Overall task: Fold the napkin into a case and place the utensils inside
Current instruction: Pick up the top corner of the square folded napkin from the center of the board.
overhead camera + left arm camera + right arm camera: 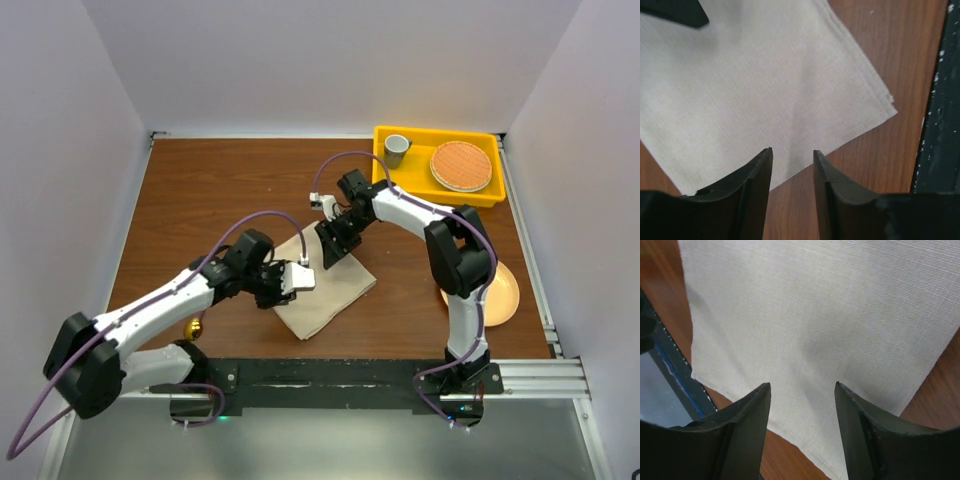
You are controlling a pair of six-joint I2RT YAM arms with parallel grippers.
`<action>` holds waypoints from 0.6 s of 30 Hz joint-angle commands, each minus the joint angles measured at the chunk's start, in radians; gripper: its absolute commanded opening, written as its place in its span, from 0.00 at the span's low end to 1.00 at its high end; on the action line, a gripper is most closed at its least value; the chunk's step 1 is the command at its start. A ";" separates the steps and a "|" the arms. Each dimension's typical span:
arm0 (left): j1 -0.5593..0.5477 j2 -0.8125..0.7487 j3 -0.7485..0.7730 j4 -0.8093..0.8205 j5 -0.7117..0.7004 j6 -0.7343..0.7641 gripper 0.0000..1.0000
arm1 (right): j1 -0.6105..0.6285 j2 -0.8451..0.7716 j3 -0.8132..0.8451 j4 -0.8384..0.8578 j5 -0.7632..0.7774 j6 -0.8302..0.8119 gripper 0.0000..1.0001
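Note napkin (335, 295) folded flat on table (200, 200) (stacked edges visible). Observe left gripper (791, 152) parted, empty, over its edge; right gripper (801, 386) likewise.

Before me: brown wooden table (220, 190). Yellow tray (450, 198) at my far right corner; grey cup (397, 148) upright in its left end, round orange woven mat (461, 165) beside. Peach plate (505, 295) near right edge, partly hidden.
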 commanded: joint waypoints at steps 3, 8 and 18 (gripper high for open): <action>-0.057 -0.133 -0.041 -0.008 0.118 0.186 0.40 | 0.002 -0.103 -0.026 -0.018 -0.128 -0.020 0.67; -0.160 -0.170 -0.152 0.072 0.079 0.307 0.39 | 0.000 -0.103 -0.040 -0.011 -0.148 -0.011 0.80; -0.364 -0.146 -0.242 0.227 -0.034 0.310 0.36 | -0.001 -0.092 -0.031 -0.012 -0.120 -0.009 0.89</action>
